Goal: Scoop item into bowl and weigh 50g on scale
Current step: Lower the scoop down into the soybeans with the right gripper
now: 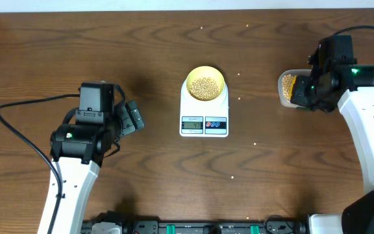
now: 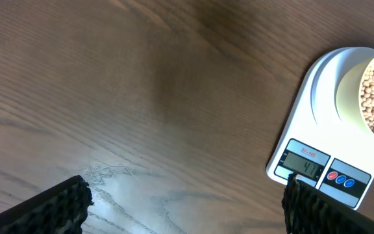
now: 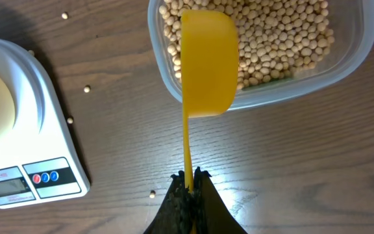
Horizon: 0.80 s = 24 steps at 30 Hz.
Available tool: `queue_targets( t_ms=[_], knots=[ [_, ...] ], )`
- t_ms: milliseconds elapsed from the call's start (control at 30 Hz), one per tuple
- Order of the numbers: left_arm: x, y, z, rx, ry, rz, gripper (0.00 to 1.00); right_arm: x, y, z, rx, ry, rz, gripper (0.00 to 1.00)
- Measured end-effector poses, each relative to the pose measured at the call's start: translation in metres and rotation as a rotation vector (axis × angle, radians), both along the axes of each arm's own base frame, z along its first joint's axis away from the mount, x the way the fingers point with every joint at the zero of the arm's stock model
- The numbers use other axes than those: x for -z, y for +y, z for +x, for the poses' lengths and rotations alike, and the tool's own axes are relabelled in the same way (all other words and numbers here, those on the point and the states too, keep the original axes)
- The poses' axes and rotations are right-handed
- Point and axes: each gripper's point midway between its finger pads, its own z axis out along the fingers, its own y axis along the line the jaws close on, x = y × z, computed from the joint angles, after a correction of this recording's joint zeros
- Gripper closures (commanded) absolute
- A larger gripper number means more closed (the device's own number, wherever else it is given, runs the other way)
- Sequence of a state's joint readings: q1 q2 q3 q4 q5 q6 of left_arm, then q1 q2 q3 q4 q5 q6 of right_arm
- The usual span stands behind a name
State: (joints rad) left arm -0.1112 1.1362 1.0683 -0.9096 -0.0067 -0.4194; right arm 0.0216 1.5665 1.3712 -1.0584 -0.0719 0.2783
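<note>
Nearest my right-wrist camera, the right tool [image 3: 188, 179] is clamping tight on the thin handle of the yellow scoop [image 3: 206, 65], with no gap showing between its jaws. Just beyond the tool, the scoop's cup is hanging over the near rim of the clear container [image 3: 349, 58], which is holding plenty of beans [image 3: 278, 39] (none are showing on the scoop face turned toward me). Off to this tool's left the scale [image 3: 37, 97] is sitting, with stray beans [image 3: 86, 89] lying on the surface [image 2: 141, 97] between.

The left tool [image 2: 184, 211] is hovering wide open and empty. Ahead and to its right, the bowl [image 2: 349, 91] is resting on the scale, already carrying a layer of beans. The display [image 2: 302, 166] is showing forty-something as I'm reading it, too small to be sure.

I'm judging the weighing well along but short of 50g: a small top-up and a check of the reading are remaining.
</note>
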Motion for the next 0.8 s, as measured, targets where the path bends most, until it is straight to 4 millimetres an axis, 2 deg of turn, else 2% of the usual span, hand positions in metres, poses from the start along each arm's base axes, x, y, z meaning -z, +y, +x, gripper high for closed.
queue_targets(
  t_ms=[433, 800],
  knots=[
    [0.000, 0.000, 0.000, 0.000, 0.000, 0.000, 0.04, 0.000, 0.000, -0.001, -0.023, 0.001, -0.006, 0.99],
    [0.000, 0.000, 0.000, 0.000, 0.000, 0.000, 0.04, 0.003, -0.013, -0.007, -0.010, 0.027, -0.082, 0.99]
  ],
)
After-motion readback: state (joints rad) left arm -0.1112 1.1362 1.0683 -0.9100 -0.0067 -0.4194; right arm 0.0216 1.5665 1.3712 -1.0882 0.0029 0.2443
